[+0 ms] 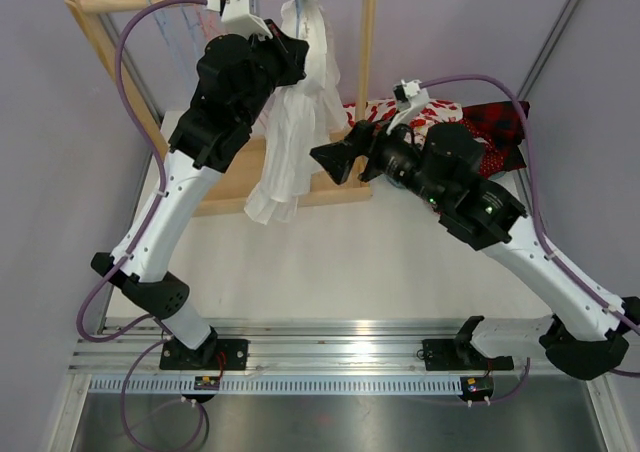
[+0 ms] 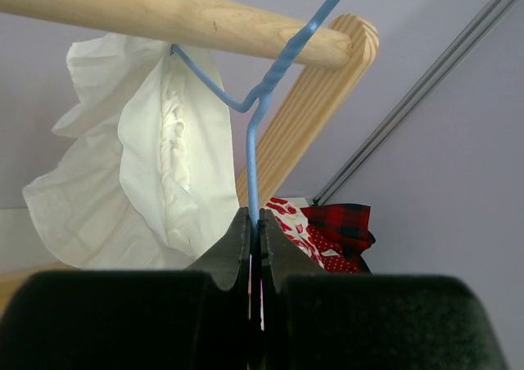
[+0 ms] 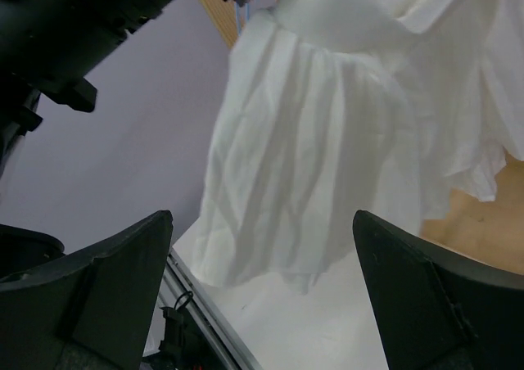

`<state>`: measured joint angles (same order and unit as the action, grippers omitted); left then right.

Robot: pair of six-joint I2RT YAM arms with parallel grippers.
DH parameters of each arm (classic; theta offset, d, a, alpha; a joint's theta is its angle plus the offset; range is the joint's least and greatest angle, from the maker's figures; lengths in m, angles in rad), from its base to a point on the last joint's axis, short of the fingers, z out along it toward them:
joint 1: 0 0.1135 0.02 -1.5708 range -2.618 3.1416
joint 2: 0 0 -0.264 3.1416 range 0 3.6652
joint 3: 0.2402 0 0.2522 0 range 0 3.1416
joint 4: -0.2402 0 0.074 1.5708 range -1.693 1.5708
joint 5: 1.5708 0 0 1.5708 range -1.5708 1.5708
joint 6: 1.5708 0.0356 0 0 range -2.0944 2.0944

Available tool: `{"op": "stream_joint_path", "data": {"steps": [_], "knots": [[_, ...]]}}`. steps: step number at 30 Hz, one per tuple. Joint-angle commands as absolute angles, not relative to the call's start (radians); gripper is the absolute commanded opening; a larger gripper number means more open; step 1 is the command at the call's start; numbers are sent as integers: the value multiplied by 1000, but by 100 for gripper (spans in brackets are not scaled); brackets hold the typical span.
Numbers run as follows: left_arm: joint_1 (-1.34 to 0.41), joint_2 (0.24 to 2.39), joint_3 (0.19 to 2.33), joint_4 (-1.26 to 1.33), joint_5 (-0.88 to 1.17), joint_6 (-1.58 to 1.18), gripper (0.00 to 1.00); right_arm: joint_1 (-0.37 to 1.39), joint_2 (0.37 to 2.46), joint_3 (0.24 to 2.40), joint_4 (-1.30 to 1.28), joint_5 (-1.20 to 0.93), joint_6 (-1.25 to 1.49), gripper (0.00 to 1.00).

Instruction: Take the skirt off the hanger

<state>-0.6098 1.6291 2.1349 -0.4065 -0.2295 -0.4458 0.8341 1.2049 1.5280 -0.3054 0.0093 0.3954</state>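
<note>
Left wrist view: my left pincer (image 2: 255,219) is clamped on the blue hanger (image 2: 252,161) wire, under the wooden rail (image 2: 164,14). White skirt (image 2: 147,165) hangs from that hanger. My right pincer (image 3: 262,223) is spread wide, facing the skirt.

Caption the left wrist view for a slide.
Left gripper shut on the blue hanger wire, white skirt hanging beneath the wooden rail.

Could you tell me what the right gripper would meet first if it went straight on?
Probably the hanging white gathered fabric skirt, dead ahead of the open right gripper; its distance is unclear.
</note>
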Motion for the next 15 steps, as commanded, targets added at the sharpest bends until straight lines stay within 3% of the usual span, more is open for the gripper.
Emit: {"op": "stream_joint_path", "data": {"steps": [1,3,6,7,9,12,13,14,15], "knots": [[-618,1591,2137,-307,-218,-463,0,948,1291,1635,-299,155,350,100],[-618,1591,2135,-311,-213,-468,0,994,1343,1682,-299,178,341,100],[-618,1588,2138,-324,-201,-479,0,1058,1402,1718,-298,232,336,88],[-618,1585,2138,-324,-196,-480,0,1066,1413,1718,-296,251,339,67],[-618,1580,2137,-328,-183,-488,0,1074,1434,1710,-295,276,360,53],[-617,1560,2137,-334,-169,-489,0,1075,1447,1684,-296,316,367,41],[-618,1556,2135,-336,-164,-489,0,1075,1447,1675,-290,330,368,33],[-618,1551,2131,-334,-161,-489,0,1077,1444,1654,-285,337,371,12],[-617,1542,2131,-336,-161,-489,0,1078,1442,1645,-281,342,373,1]]}}
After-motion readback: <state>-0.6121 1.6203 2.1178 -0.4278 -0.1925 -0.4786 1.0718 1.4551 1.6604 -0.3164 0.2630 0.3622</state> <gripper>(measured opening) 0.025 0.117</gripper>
